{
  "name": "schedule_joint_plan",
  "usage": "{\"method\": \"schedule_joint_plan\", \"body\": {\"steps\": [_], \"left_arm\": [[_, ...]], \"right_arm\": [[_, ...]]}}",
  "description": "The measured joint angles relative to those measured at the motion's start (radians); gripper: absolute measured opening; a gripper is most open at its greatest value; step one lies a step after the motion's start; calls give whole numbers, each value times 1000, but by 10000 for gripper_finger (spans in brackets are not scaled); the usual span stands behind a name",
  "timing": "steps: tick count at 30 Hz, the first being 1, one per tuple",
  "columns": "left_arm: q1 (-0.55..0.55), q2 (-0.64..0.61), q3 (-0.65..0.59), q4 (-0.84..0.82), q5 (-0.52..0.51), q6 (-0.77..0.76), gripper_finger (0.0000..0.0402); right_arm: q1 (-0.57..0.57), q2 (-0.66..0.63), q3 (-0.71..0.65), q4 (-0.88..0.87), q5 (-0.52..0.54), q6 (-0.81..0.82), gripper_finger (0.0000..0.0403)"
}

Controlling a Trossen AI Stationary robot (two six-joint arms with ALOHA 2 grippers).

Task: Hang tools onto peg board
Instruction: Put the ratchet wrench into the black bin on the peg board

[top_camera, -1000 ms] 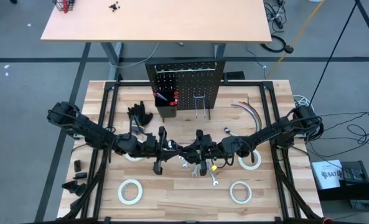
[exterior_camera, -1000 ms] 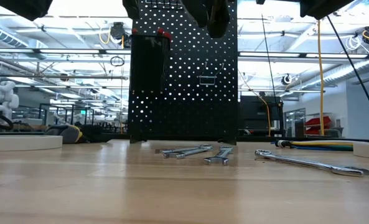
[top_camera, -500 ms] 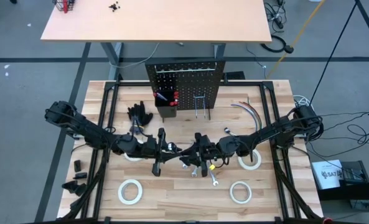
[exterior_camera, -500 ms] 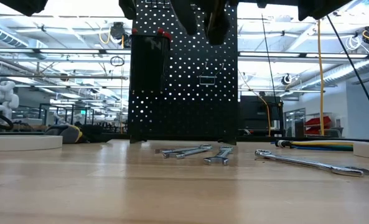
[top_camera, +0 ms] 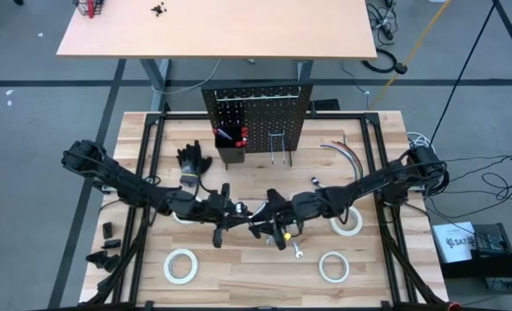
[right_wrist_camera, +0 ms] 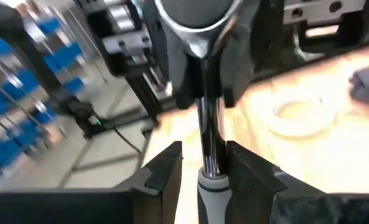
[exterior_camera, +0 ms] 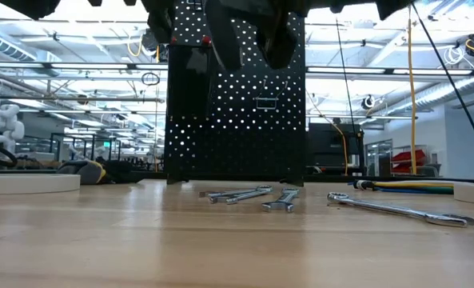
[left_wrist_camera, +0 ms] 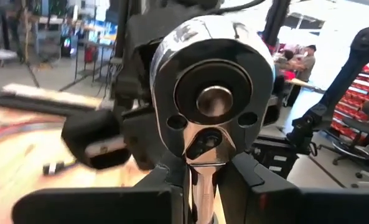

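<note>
Since the ratchet [left_wrist_camera: 214, 106] has to go up on a hook and not lie flat, the left claw [left_wrist_camera: 200, 182] pinches its chrome shank just under the round head. This leaves the head and the handle end free. The right claw [right_wrist_camera: 204, 155] sits astride the same shank, where the polished steel meets the dark, matte handle. Whether it is gripping there or only straddling, I cannot tell. I judge this to be a pass from one arm to the other, made so the tool can be turned to suit the board.

Both arms meet over the middle of the worktop [top_camera: 247, 281], and the tool is held well above the wood. The head is a smooth, mirror-bright disc with a round silver boss at its centre. It is slick metal, so a loose pinch could let it swivel.

Below lie slim silver wrenches [exterior_camera: 237, 194], flat and forked at the ends. One of them is longer [exterior_camera: 396, 210] and lies off to one side. White tape rolls [top_camera: 180, 265] lie flat near the front edge.

Beyond them stands the peg board [top_camera: 257, 112], a black, perforated sheet of metal. It carries a box bin [top_camera: 230, 154] with screwdrivers [top_camera: 238, 134] upright in it. Thin wire hooks [top_camera: 280, 149] hang beside the bin.
</note>
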Motion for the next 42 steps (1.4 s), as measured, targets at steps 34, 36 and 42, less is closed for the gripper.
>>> {"method": "schedule_joint_plan", "body": {"steps": [34,36,42], "left_arm": [[-15,-1,1,25,-92,-20,50],[-15,-2,2,29,-90,-20,50],[-15,-2,2,7,-93,-25,76]], "right_arm": [[-5,8,140,-160,171,-148,36],[-4,8,140,-150,178,-153,36],[-5,9,139,-162,178,-149,36]]}}
